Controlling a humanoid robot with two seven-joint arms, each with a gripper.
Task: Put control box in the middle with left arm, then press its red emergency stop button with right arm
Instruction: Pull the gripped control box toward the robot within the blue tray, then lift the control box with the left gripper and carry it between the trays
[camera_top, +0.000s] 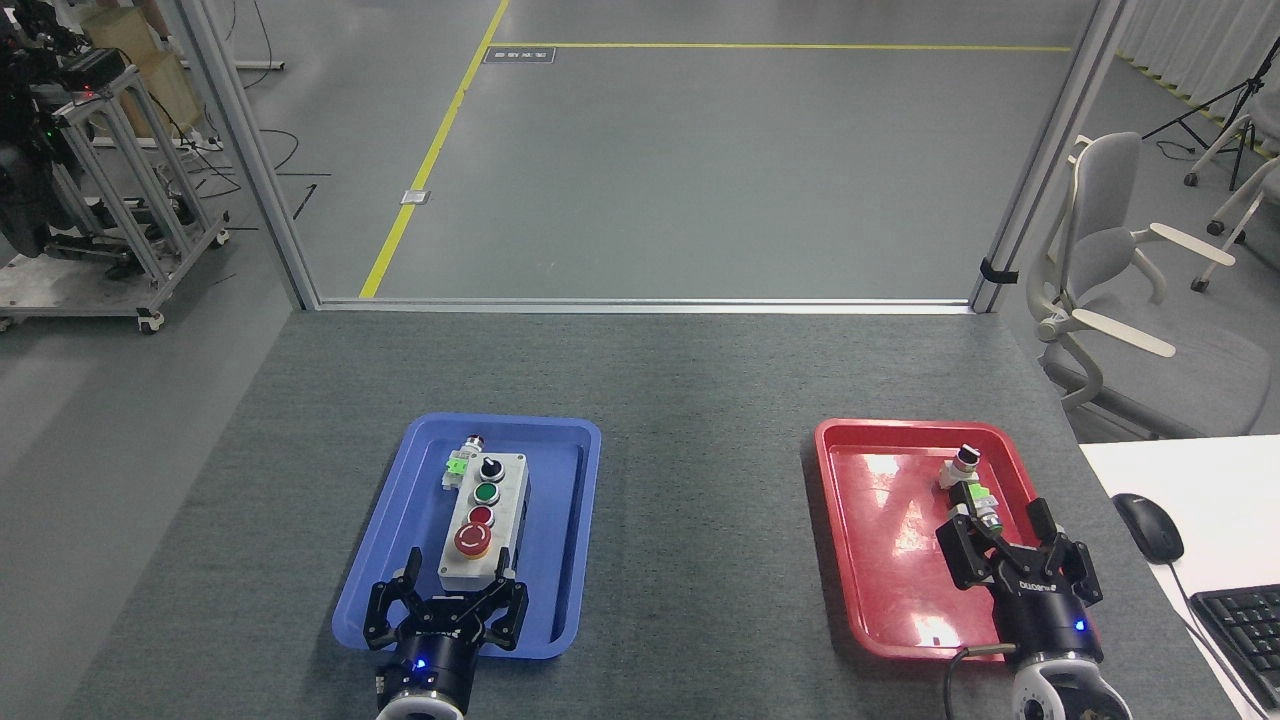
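The light-grey control box (483, 520) lies lengthwise in the blue tray (570, 540) at the left. Its face carries a black knob, a green button, a small red button and, nearest me, the red emergency stop button (472, 539). My left gripper (445, 610) sits just in front of the box's near end, fingers spread open and empty, not touching the box. My right gripper (1015, 550) hovers open over the near right part of the red tray (880, 560), empty.
Small switch parts with green tags lie in the red tray (968, 480) and beside the box's far end (462, 455). A white desk with a mouse (1147, 525) and keyboard (1240, 625) borders the right. Grey mat lies between the trays.
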